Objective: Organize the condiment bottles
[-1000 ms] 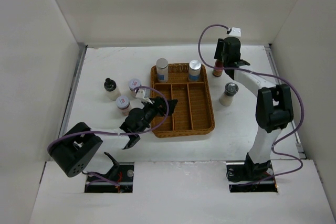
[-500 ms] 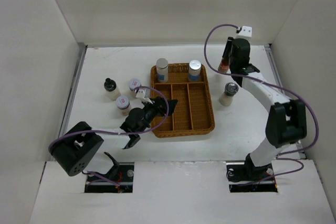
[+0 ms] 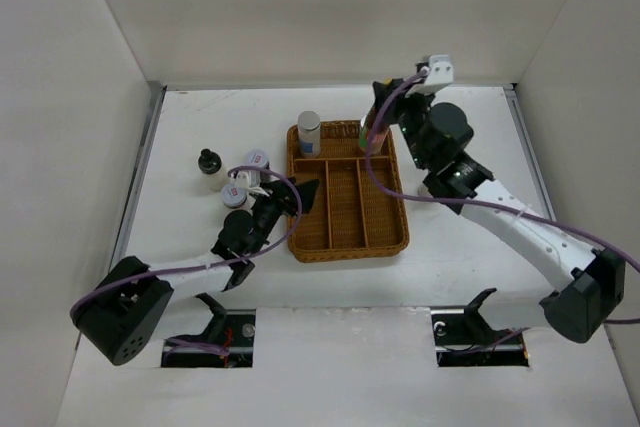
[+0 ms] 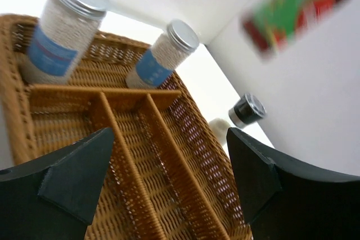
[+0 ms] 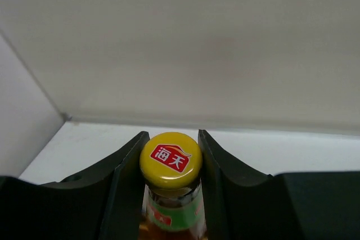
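Right gripper [image 5: 171, 139] around slim yellow-capped sauce bottle [image 5: 170, 161]

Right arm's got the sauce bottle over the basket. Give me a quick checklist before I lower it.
1. Right gripper shut on sauce bottle at its cap: ok.
2. Three long compartments of the basket free: ok.
3. Both silver-topped shakers standing in back compartment: ok.
4. Left gripper open, empty, at basket's left edge, away from the bottle: ok.
5. Bottle's base height above basket: cannot tell, arm hides it.
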Available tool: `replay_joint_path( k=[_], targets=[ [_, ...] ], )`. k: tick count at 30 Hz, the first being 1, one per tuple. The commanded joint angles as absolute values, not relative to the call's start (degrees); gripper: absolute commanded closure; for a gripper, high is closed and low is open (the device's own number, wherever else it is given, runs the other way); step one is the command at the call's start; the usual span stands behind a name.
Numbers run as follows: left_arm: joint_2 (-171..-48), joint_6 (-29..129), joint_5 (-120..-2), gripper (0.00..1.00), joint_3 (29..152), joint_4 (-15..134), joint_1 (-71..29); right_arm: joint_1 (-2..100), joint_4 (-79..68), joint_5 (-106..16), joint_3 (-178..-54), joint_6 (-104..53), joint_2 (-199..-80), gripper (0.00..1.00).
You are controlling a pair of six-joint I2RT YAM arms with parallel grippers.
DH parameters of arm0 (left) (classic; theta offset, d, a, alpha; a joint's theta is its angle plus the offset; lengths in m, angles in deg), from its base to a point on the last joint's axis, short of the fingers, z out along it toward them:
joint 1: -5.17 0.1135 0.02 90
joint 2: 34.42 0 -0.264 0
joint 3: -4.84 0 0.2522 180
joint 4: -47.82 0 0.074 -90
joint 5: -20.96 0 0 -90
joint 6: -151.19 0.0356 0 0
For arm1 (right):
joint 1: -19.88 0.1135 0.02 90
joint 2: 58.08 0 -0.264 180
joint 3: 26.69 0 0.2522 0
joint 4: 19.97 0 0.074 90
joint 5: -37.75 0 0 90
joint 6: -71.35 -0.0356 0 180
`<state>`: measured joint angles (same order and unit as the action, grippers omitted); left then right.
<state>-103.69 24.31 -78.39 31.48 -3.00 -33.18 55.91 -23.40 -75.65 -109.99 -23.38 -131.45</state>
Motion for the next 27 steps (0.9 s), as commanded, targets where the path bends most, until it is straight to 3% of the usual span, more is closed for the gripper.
replay_joint_path(
  k=[1, 19, 27],
  targets=[
    [-99.90, 24.36, -79.93, 0.19, 30.12, -6.19, -31.53, 59.54, -28.62, -72.99, -109.27, -25.14, -133.13, 0.65],
    [-96.12, 24.10, -81.17, 0.19, 28.27, -4.43, -27.30, 63.69, -33.90, -73.25, -106.01, -26.91, -149.83, 0.66],
    [-96.38, 24.28, -81.35, 0.19, 28.53, -4.17, -27.57, 63.42, -35.30, -75.36, -103.38, -26.65, -146.16, 0.66]
  ],
)
